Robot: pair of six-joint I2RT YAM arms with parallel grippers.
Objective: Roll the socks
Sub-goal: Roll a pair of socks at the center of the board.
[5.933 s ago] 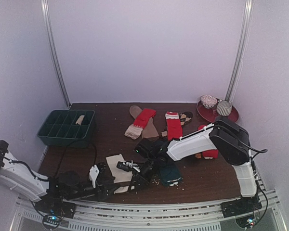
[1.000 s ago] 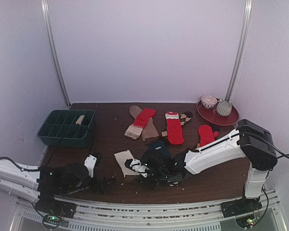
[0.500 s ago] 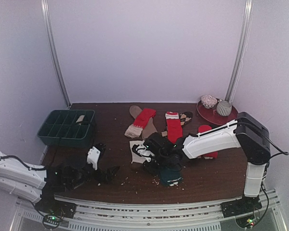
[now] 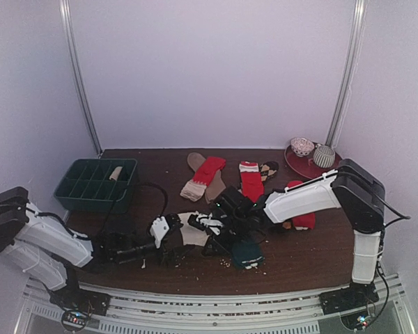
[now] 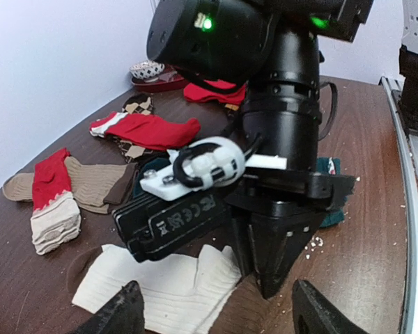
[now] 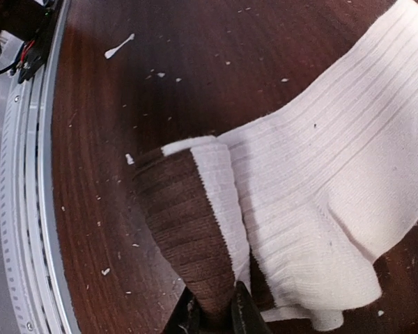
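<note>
My right gripper is pinched narrow on the brown cuff of the cream sock. In my right wrist view the cuff folds over the ribbed fabric and comes up between my fingertips at 6 o'clock; the rest of the sock spreads flat on the table toward 2 o'clock.

My left gripper has its fingers spread wide and grips nothing; one finger stands on each side of the sock's near end; whether they touch the fabric I cannot tell. The right gripper's black body fills my left wrist view at 12 o'clock, its tip down on the fabric.

From above, my two grippers meet near the table's front edge, left at 9 o'clock of the sock, right at 3 o'clock. A dark teal sock lies bunched just at 5 o'clock of the right gripper. Toward 12 o'clock lie two red socks, one across a brown sock; a third red one is half hidden behind my right arm. The green tray sits at 10 o'clock with a beige roll in one compartment; a red plate with two bowls sits at 2 o'clock.
</note>
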